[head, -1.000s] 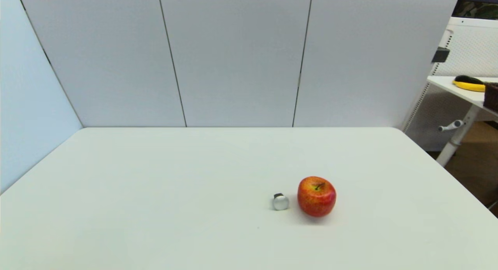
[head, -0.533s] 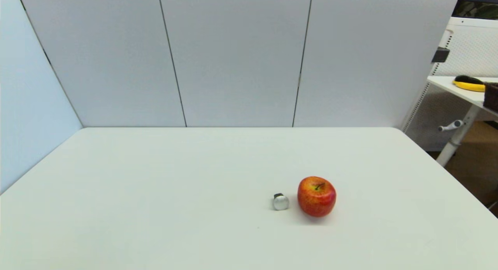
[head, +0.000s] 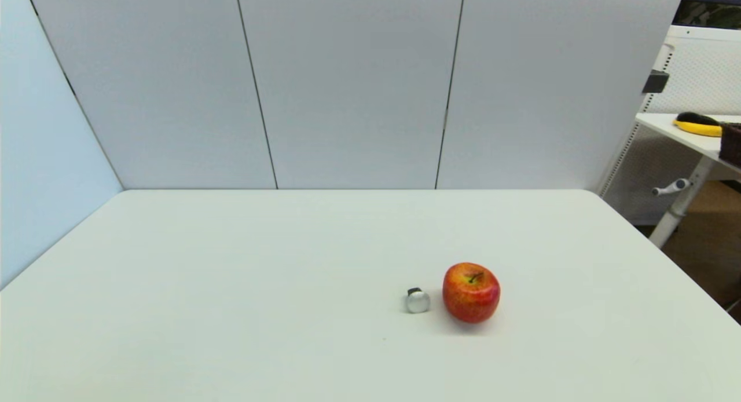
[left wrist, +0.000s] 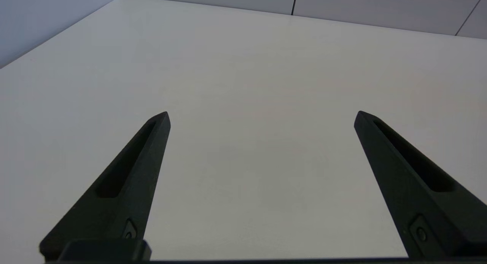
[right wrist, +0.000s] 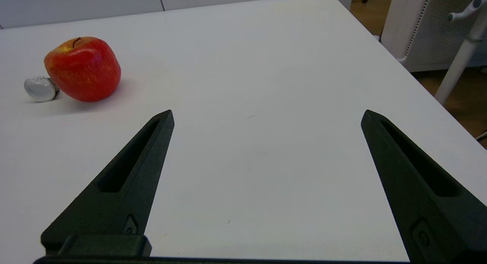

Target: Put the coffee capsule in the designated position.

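I'm seeing the coffee capsule (head: 417, 301) lying on its side on the white table (head: 231, 286), a tiny shiny silver rounded piece with its small dark end pointing away from me, sitting just left of the apple (head: 470, 292).

Red-yellow apple (head: 471, 292) upright on the white table (head: 289, 263), stem up, at about 5 o'clock of the tabletop. Grey wall panels (head: 347, 83) behind the table at 12 o'clock. At 2 o'clock, a second white desk (head: 686, 130) carrying a yellow-and-black object (head: 697, 124), too small to identify.
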Tool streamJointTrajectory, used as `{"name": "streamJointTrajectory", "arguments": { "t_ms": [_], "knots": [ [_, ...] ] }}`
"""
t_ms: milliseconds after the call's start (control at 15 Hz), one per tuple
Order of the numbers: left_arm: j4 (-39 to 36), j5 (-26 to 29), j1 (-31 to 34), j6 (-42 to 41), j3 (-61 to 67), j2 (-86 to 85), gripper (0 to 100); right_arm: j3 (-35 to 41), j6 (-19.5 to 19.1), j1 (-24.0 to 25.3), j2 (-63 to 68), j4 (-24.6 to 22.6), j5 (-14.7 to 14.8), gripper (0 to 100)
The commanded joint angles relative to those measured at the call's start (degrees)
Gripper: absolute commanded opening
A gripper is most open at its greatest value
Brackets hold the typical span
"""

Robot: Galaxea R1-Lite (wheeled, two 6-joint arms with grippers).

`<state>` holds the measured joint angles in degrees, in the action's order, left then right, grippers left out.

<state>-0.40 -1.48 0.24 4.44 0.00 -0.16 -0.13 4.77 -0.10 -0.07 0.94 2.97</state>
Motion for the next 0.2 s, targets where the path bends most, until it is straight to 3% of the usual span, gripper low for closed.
{"name": "streamJointTrajectory", "arguments": {
  "t_ms": [67, 200],
  "knots": [
    [-0.04, -0.02, 0.02, 0.05, 0.0, 0.16, 100, 0.13, 0.24, 0.01, 0.07, -0.76, 0.01, 100],
    [-0.04, -0.02, 0.02, 0.05, 0.0, 0.16, 100, 0.13, 0.24, -0.08, 0.07, -0.76, 0.01, 100]
  ]
}}
